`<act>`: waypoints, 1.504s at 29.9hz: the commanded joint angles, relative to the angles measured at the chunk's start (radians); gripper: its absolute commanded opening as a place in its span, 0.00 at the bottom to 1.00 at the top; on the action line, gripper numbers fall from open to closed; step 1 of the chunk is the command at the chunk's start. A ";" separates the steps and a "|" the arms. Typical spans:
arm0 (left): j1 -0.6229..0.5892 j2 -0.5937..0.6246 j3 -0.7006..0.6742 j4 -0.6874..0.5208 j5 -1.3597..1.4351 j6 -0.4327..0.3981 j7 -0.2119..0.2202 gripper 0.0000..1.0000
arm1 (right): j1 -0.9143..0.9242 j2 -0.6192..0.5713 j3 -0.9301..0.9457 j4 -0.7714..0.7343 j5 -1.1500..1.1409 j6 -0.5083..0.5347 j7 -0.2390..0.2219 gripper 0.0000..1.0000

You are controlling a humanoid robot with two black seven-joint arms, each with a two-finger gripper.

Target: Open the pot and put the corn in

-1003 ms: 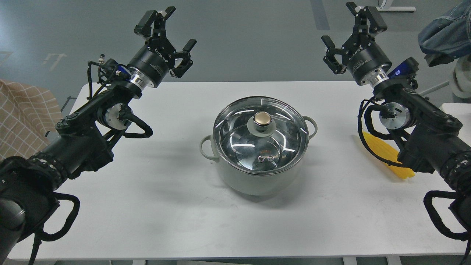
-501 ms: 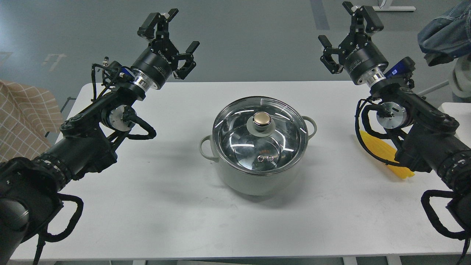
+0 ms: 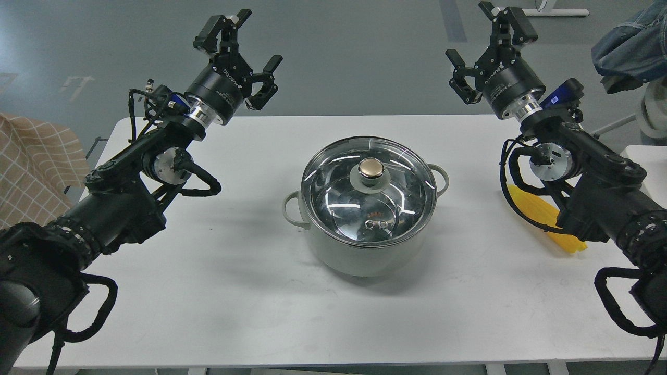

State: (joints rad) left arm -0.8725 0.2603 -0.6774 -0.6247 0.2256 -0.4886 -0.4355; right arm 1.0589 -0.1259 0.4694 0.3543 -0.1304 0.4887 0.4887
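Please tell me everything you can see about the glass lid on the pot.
The glass lid is round, clear and domed, with a shiny steel rim. At its centre sits a gold knob on a pale grey base. It lies level and closed on the pale grey-green pot, in the middle of the white table. Light streaks reflect on the glass. Only the pot touches it; neither hand does.

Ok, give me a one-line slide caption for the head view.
Both grippers, left and right, open and raised; lid on the pot, corn on the table under the right arm.
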 commanded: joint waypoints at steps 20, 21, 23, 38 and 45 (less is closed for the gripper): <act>-0.006 -0.013 0.004 -0.003 0.012 0.000 -0.003 0.98 | -0.004 -0.001 -0.002 0.000 0.002 0.000 0.000 1.00; -0.016 -0.006 0.005 -0.006 0.018 0.000 -0.005 0.98 | -0.005 -0.004 -0.002 -0.002 0.002 0.000 0.000 1.00; -0.043 0.007 0.007 -0.027 0.038 0.000 -0.005 0.98 | -0.011 -0.027 -0.002 -0.002 0.002 0.000 0.000 1.00; -0.152 0.214 0.001 -0.572 0.829 0.065 -0.012 0.98 | -0.082 -0.136 -0.002 -0.009 0.002 0.000 0.000 1.00; -0.129 0.215 0.022 -0.745 1.449 0.194 -0.029 0.98 | -0.086 -0.136 0.000 -0.006 0.003 0.000 0.000 1.00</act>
State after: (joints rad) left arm -1.0119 0.4803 -0.6661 -1.3272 1.4783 -0.3406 -0.4582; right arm 0.9734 -0.2625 0.4690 0.3471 -0.1287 0.4887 0.4887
